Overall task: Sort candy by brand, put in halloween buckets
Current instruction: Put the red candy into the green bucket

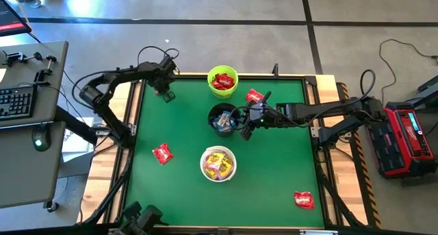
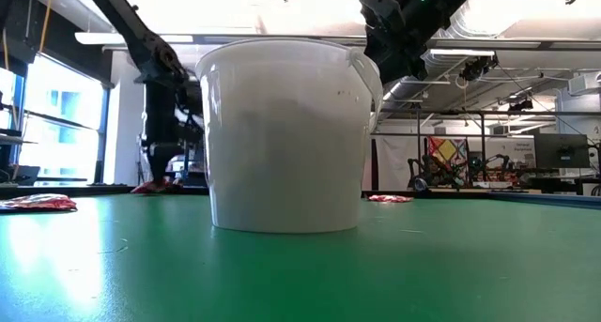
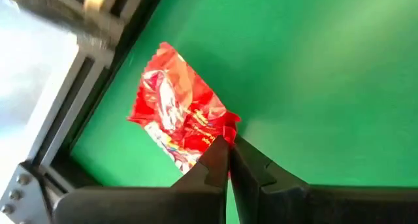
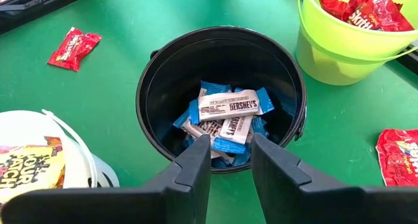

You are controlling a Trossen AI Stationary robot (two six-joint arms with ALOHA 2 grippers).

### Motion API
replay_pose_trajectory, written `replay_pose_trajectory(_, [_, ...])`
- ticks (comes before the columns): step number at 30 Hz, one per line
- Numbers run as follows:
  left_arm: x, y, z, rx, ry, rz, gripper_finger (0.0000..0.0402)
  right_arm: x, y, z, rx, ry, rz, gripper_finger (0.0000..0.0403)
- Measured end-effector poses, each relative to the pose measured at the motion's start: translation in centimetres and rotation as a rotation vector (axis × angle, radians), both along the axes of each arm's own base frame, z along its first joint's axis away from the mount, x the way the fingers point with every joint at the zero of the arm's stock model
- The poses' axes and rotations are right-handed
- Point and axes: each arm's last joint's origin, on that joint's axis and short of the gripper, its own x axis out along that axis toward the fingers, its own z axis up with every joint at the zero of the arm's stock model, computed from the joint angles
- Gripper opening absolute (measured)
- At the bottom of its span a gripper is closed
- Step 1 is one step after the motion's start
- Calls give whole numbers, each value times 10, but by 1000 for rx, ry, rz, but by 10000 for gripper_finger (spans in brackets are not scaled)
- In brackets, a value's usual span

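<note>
I saw left gripper (image 3: 227, 147) pinched shut on a red packet (image 3: 179, 113) at the mat edge, beyond the black bucket (image 4: 220, 96) | right gripper (image 4: 231, 160) hung over that bucket, fingers apart, empty | read HERSHEY'S on a bar (image 4: 228, 106) inside | green bucket (image 1: 223, 81) behind it held red packets | white bucket (image 1: 218, 164) in front held yellow ones

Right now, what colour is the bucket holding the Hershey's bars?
Black bucket, clearest in the right wrist view.
</note>
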Motion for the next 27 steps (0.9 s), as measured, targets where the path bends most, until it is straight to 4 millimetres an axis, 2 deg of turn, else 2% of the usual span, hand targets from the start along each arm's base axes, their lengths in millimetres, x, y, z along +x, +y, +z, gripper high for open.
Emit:
replay_pose_trajectory(7, [10, -21, 38, 74, -160, -28, 0, 0, 0, 0, -2, 1, 2, 97])
replay_pose_trajectory(15, [24, -57, 77, 130, -344, -96, 0, 0, 0, 0, -5, 2, 5, 97])
replay_pose_trajectory(22, [39, -86, 93, 138, -464, -117, 0, 0, 0, 0, -5, 2, 5, 97])
replay_pose_trajectory(27, [59, -101, 99, 100, -624, -112, 0, 0, 0, 0, -4, 1, 4, 97])
